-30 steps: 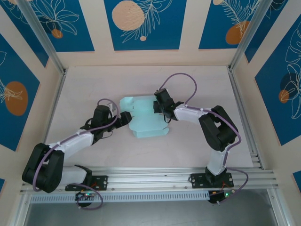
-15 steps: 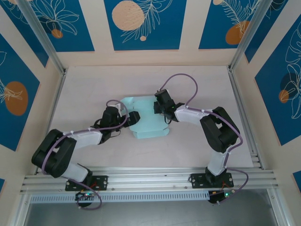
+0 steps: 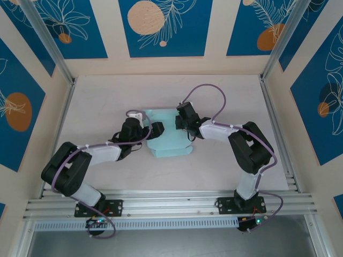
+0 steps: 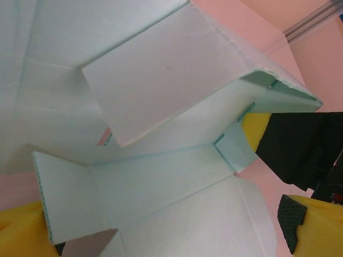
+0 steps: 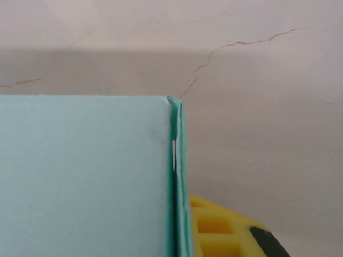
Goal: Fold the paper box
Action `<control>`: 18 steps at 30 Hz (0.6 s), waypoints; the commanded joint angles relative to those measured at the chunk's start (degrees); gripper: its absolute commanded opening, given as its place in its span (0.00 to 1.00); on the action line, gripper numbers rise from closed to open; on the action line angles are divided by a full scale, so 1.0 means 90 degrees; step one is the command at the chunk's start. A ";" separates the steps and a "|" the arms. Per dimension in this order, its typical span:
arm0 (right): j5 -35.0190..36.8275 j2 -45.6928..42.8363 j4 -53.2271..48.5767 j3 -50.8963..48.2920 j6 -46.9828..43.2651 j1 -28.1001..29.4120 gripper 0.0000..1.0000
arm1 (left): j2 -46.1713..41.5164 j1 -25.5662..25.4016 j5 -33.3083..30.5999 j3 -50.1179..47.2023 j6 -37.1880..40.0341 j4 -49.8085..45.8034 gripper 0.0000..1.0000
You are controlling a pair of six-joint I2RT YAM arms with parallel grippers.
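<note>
The paper box [image 3: 170,140] is pale light-blue card, partly folded, lying mid-table between both arms. My left gripper [image 3: 154,130] is over its left side and stands open. In the left wrist view, the box's inner panels and loose flaps [image 4: 161,80] spread between the yellow fingers [image 4: 316,227], and a small tab [image 4: 236,152] stands at the right. My right gripper [image 3: 183,124] is at the box's right side, shut on a doubled-over wall [image 5: 177,176]. One yellow finger [image 5: 225,233] shows beside that wall; the other is hidden behind the card.
Aluminium rails [image 3: 171,201] run along the near edge, by the arm bases. Upright posts and blue-patterned walls [image 3: 161,27] enclose the table on three sides. Purple cables [image 3: 206,91] loop above the right arm. Bare pinkish tabletop [image 3: 107,96] surrounds the box.
My left arm has swung right and forward, bringing its gripper from beside the box's left edge to over it, jaws slightly wider. The right arm and the box have hardly moved.
</note>
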 commanded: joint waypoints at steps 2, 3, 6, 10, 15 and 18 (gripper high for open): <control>0.0117 -0.0210 0.0170 -0.0063 0.0095 0.0059 0.00 | -0.0160 -0.0155 -0.0162 0.0222 0.0404 0.0079 0.98; 0.0103 -0.0211 0.0173 -0.0072 0.0102 0.0059 0.00 | -0.0155 -0.0176 -0.0144 0.0259 0.0471 0.0070 0.98; 0.0046 -0.0211 0.0206 -0.0082 0.0129 0.0069 0.00 | -0.0042 -0.0219 -0.0008 0.0364 0.0560 0.0162 0.97; -0.0022 -0.0181 0.0221 -0.0072 0.0141 0.0081 0.00 | 0.0212 -0.0270 0.0211 0.0591 0.0679 0.0302 0.95; -0.0028 -0.0182 0.0197 -0.0082 0.0151 0.0094 0.00 | 0.0463 -0.0307 0.0237 0.0746 0.0727 0.0277 0.92; -0.0021 -0.0182 0.0157 -0.0077 0.0169 0.0090 0.00 | 0.0584 -0.0306 0.0276 0.0757 0.0696 0.0292 0.92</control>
